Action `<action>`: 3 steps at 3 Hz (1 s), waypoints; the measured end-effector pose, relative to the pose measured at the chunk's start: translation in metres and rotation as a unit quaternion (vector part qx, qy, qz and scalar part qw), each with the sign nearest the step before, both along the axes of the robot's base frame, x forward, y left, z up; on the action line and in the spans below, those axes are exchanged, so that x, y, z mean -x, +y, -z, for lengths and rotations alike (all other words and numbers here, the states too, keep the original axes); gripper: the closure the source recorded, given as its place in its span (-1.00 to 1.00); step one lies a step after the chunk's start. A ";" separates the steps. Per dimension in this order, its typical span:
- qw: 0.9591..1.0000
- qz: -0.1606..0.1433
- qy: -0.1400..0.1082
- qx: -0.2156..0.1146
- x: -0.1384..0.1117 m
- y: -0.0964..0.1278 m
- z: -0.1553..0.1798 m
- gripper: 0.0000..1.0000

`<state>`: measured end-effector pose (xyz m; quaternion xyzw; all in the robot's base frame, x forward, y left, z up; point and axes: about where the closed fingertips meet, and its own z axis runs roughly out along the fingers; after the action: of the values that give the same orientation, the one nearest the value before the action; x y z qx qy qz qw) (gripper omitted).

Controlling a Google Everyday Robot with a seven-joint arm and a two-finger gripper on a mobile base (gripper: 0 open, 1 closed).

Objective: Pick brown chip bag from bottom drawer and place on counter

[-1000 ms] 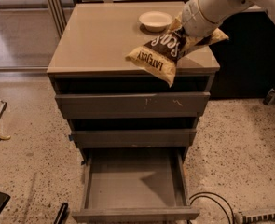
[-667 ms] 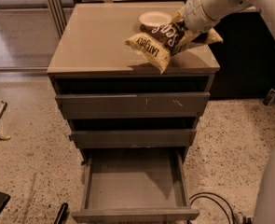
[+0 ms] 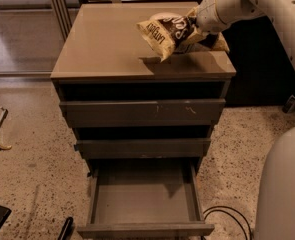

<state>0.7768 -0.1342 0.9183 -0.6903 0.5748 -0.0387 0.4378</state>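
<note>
The brown chip bag (image 3: 168, 31), dark brown in the middle with tan-yellow ends, hangs tilted a little above the counter (image 3: 102, 44) at its right rear and casts a shadow on it. My gripper (image 3: 196, 25) comes in from the upper right on the white arm and is opening at the bag's right end, its tips mostly hidden by the bag. The bottom drawer (image 3: 143, 196) is pulled open below, and its grey tray is empty.
The scratched top drawer front (image 3: 142, 111) and narrow middle drawer front (image 3: 142, 147) are partly open. A white bowl rim (image 3: 159, 15) peeks out behind the bag. My white body (image 3: 287, 189) fills the lower right. A black cable (image 3: 227, 214) lies on the speckled floor.
The gripper has carried the bag back from the cabinet's front right edge to farther over the counter top. The bag now hides most of the bowl.
</note>
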 end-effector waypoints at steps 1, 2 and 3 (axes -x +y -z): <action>1.000 0.026 0.011 0.003 -0.009 0.007 0.005 0.16; 0.999 0.043 0.029 0.014 -0.012 0.012 0.018 -0.30; 0.998 0.050 0.040 0.013 -0.013 0.018 0.033 -0.77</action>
<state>0.7903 -0.1164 0.8855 -0.6677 0.6249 -0.0403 0.4026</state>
